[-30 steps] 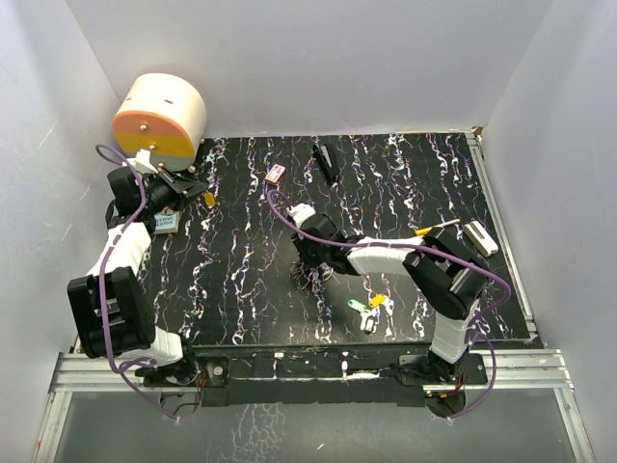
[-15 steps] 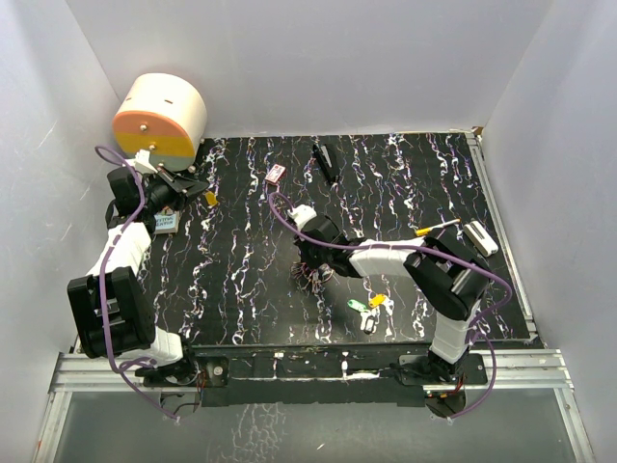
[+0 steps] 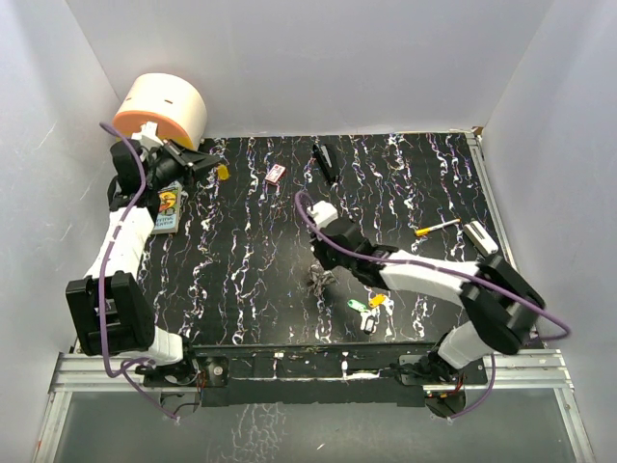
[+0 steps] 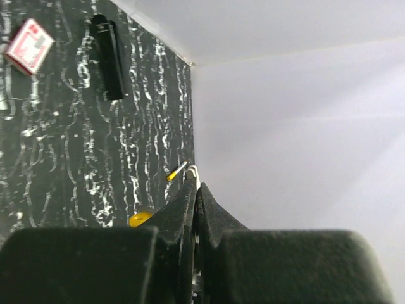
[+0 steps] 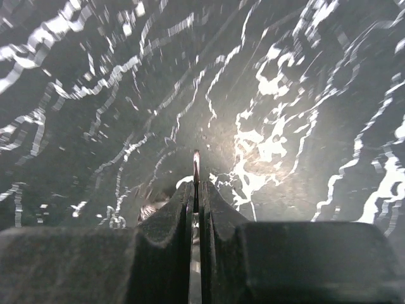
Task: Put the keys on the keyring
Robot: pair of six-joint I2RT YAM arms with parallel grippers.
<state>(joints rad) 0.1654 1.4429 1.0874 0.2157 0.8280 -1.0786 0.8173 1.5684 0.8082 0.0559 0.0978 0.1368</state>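
My right claw (image 5: 195,185) was pressed fully together on a thin silver wire, the keyring (image 3: 318,282), with its grey bunch just beside the fingertips above the tabletop (image 3: 241,270). Right of the keyring and nearer my bases lay the green key (image 3: 357,306), orange key (image 3: 377,300) and white key (image 3: 369,324), close together. Far left of the keyring, toward the back, my left claw (image 3: 204,164) was closed too. A yellow key (image 3: 223,172) sat at its tip; whether it was pinched, I could not tell.
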